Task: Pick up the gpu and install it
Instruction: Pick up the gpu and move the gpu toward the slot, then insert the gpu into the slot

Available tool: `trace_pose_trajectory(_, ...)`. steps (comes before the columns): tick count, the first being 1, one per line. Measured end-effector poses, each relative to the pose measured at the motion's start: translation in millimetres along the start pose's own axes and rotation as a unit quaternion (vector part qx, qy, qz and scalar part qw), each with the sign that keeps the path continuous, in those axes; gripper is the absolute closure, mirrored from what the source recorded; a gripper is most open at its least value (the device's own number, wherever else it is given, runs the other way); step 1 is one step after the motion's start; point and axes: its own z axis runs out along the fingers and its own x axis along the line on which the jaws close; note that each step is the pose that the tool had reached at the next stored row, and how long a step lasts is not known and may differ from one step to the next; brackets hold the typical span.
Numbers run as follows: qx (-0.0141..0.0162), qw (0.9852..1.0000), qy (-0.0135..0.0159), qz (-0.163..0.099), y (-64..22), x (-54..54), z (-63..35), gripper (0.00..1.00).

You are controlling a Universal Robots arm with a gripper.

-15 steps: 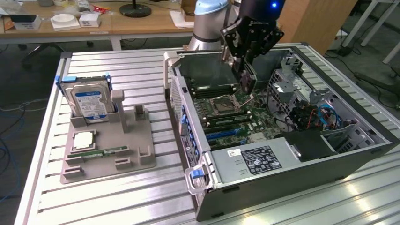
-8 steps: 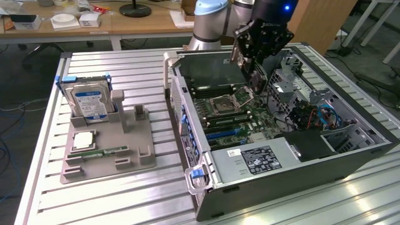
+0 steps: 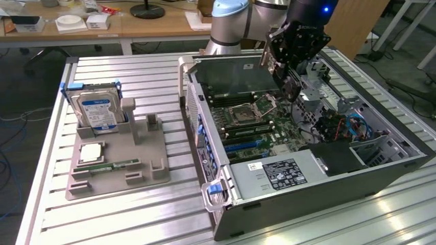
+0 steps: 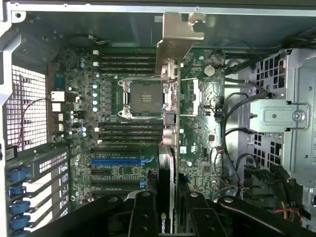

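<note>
Black and edge-on, the gpu (image 4: 167,173) hangs at the centre of the wrist view, clamped in the hand (image 4: 168,211) above the open case (image 3: 307,194). If lowered out of line with the one blue slot (image 4: 123,160), its metal bracket would likely snag board parts. One gpu, one hand, and one hard drive (image 3: 99,109) at the left of the counter (image 3: 136,219).

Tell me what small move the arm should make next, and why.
Probably turn the wrist to line the thin black graphics card up with the long blue slot. The pincer holds it above the green motherboard, and its edge runs crosswise to that slot.
</note>
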Motion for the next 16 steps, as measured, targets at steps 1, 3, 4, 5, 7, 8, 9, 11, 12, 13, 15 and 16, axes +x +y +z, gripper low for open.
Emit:
trace_pose_trajectory(1, -0.0001, 1.0000, 0.0000, 0.000, 0.0, 0.0, 0.0, 0.74)
trace_pose_trajectory(3, -0.0001, 1.0000, 0.0000, 0.000, 0.0, 0.0, 0.0, 0.74)
trace_pose_trajectory(4, 0.0000, 1.0000, 0.0000, 0.000, 0.0, 0.0, 0.0, 0.74)
trace_pose_trajectory(5, 0.0000, 1.0000, 0.0000, 0.000, 0.0, 0.0, 0.0, 0.74)
trace_pose_trajectory(7, -0.0001, 1.0000, 0.0000, 0.000, 0.0, 0.0, 0.0, 0.74)
trace_pose_trajectory(8, 0.0000, 1.0000, 0.0000, 0.000, 0.0, 0.0, 0.0, 0.74)
trace_pose_trajectory(9, -0.0001, 1.0000, 0.0000, 0.000, 0.0, 0.0, 0.0, 0.74)
trace_pose_trajectory(11, 0.0000, 1.0000, 0.0000, 0.000, 0.0, 0.0, 0.0, 0.74)
trace_pose_trajectory(12, 0.0000, 1.0000, 0.0000, 0.000, 0.0, 0.0, 0.0, 0.74)
trace_pose_trajectory(13, -0.0001, 1.0000, 0.0000, -0.001, 0.0, 0.0, 0.0, 0.74)
trace_pose_trajectory(15, -0.0001, 0.9999, 0.0002, -0.010, 0.0, 0.0, 0.0, 0.74)
trace_pose_trajectory(16, -0.0002, 0.9998, 0.0003, -0.018, 0.0, 0.1, 0.1, 0.74)
